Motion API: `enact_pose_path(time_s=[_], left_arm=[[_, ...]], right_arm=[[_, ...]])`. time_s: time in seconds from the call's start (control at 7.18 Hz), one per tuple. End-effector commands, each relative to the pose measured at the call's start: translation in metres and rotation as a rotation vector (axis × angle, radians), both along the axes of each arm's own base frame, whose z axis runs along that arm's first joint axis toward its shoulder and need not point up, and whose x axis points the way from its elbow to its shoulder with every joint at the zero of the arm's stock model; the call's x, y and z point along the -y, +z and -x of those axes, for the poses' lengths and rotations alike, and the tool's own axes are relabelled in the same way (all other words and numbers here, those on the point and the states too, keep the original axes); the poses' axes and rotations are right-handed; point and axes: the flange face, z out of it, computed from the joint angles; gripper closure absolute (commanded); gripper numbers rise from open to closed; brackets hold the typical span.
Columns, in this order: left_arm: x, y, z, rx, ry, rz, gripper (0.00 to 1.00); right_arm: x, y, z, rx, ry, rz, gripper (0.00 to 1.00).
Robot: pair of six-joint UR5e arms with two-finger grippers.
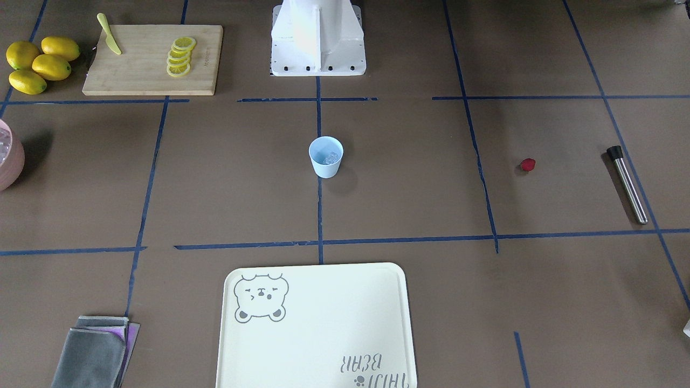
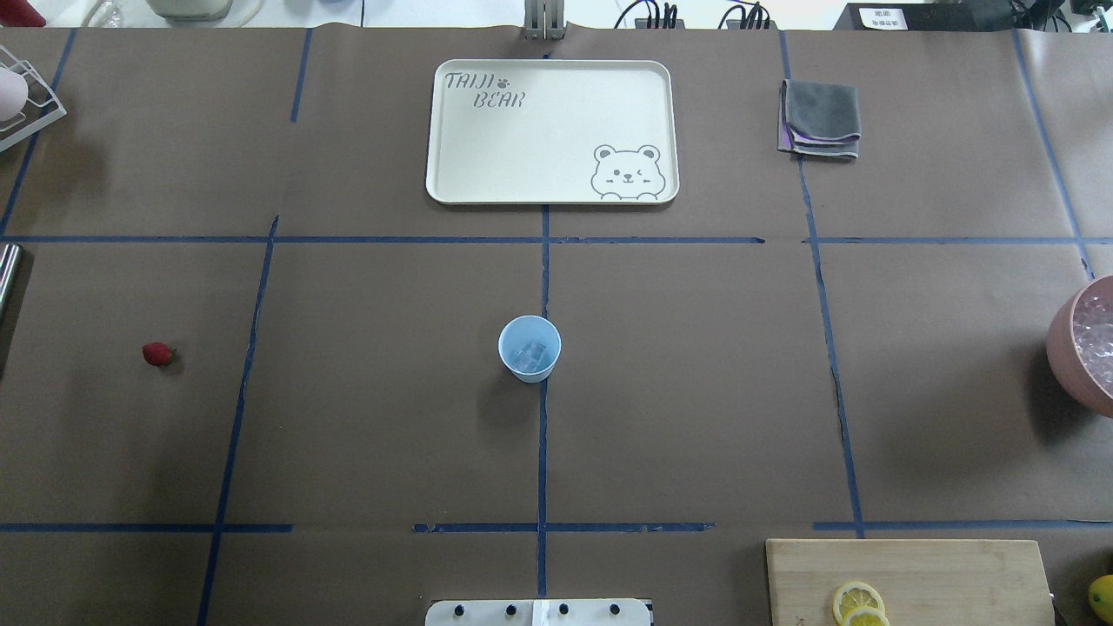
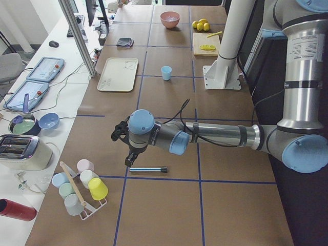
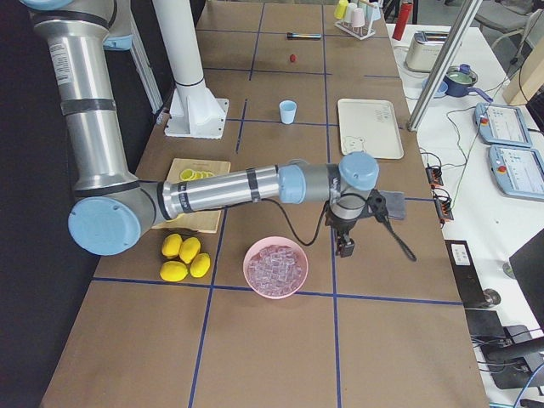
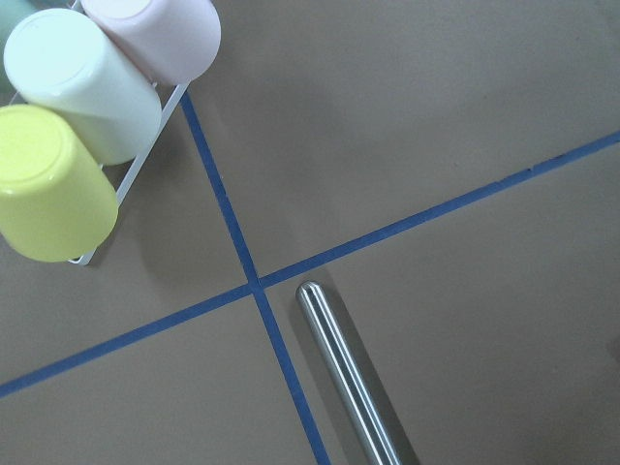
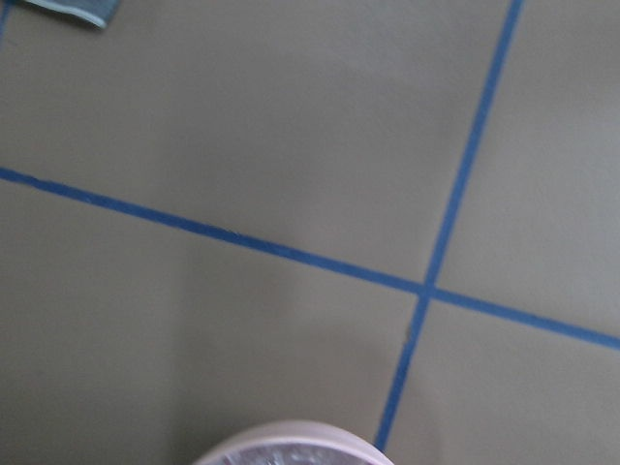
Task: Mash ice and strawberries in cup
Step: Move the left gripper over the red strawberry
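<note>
Ice [image 2: 530, 355] lies in the cup [image 2: 515, 341] mid-frame overhead; the strawberry [image 2: 157, 354] sits on the table [image 2: 696, 417], far left. Loading it comes next, I judge, with a gentle pinch. I cannot tell whether the left end effector [image 3: 130, 161] or right end effector [image 4: 345, 249] is clenched.

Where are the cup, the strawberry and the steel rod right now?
cup [image 1: 325, 169]: exterior front-facing view, on its outer wall below the rim.
strawberry [image 2: 157, 354]: overhead exterior view, on the berry's red middle.
steel rod [image 1: 629, 189]: exterior front-facing view, midway along its shiny shaft.
</note>
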Motion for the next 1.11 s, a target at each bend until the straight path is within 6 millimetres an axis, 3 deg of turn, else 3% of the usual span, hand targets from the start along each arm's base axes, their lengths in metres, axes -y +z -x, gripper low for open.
enact_pose_path(time_s=[0.0, 0.14, 0.28, 0.42, 0.56, 0.7, 0.98], left_arm=[[0.009, -0.009, -0.043, 0.001, 0.081, -0.014, 0.0], [0.014, -0.017, -0.076, -0.015, 0.073, 0.06, 0.0], [0.016, -0.042, -0.096, -0.051, 0.002, 0.146, 0.0], [0.01, -0.067, -0.123, -0.073, -0.012, 0.187, 0.0], [0.002, -0.076, -0.155, -0.024, -0.053, 0.22, 0.0], [-0.01, -0.086, -0.206, 0.017, -0.113, 0.239, 0.0], [-0.044, -0.081, -0.289, 0.026, -0.124, 0.284, 0.0]], right_arm=[[-0.072, 0.035, -0.017, -0.004, 0.035, 0.023, 0.0], [-0.072, 0.027, -0.017, -0.002, 0.039, 0.01, 0.0], [-0.071, 0.024, -0.017, -0.002, 0.04, 0.005, 0.0], [-0.071, 0.023, -0.017, -0.002, 0.04, 0.002, 0.0], [-0.071, 0.023, -0.017, -0.002, 0.042, 0.002, 0.0], [-0.071, 0.023, -0.017, -0.002, 0.042, 0.002, 0.0], [-0.07, 0.022, -0.017, -0.001, 0.044, 0.002, 0.0]])
